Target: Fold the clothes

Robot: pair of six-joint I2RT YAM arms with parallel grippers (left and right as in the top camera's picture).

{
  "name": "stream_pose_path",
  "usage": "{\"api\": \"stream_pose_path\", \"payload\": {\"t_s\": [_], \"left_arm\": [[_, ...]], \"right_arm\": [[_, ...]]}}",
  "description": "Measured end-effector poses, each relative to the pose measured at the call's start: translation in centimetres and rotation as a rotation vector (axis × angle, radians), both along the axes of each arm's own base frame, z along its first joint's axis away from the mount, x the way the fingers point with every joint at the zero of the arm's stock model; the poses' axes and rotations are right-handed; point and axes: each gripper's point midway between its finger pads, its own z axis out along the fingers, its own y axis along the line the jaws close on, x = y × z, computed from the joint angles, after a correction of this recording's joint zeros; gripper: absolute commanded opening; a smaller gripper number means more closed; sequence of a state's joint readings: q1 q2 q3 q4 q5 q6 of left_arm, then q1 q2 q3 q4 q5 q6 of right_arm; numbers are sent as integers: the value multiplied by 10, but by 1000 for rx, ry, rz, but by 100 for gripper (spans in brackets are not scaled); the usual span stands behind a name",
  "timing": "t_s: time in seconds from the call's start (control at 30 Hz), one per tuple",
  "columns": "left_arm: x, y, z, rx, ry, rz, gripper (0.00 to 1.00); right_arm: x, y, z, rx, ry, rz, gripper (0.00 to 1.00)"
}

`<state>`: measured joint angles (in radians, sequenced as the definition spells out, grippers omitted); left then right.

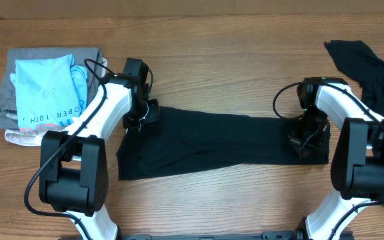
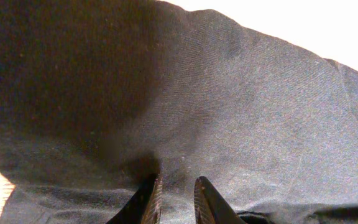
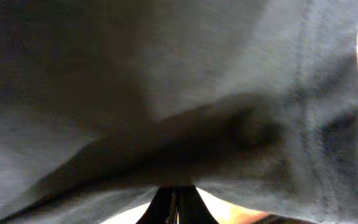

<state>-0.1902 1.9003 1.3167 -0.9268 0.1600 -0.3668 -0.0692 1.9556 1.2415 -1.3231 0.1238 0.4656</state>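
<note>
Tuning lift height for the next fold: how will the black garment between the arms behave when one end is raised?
Probably floppy: the black garment lies flat and puckers at the shut tips of the right gripper, so it should sag between holds. Likely light: the knit looks thin. It may drag on the wooden table rather than slide.

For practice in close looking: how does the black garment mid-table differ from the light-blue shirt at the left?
The black garment is plain; the light-blue shirt bears dark lettering. The black garment lies spread in a long band on the table; the light-blue shirt sits roughly folded atop a pile of other clothes. Both are soft cloth.
</note>
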Motion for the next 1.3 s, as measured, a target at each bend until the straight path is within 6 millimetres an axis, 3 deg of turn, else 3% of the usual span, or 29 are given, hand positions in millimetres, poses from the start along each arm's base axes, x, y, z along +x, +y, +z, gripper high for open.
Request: {"api": "stream_pose_path", "payload": {"t_s": [0.3,0.43,0.63,0.83,1.07,1.3], "left_arm": [[1,4,-1,26,-4,2,22],[1,6,-1,38,-6,2,22],[1,7,-1,41,-7,2,22],[0,7,-1,42,-2,3,22],[0,7,-1,42,-2,2,23],[2,7,-1,43,-12,3,25]], "right_arm": [[-15,-2,7,-22,65,-17,4],[-22,-4,28,-36,128,-18,4],[40,-12,42,-69,-95,-27,5],[61,-17,32,-83,-191,-37,5],[43,-34,16,-94,-154,-97,5],[5,-37,13,-83,-18,-123,6]]}}
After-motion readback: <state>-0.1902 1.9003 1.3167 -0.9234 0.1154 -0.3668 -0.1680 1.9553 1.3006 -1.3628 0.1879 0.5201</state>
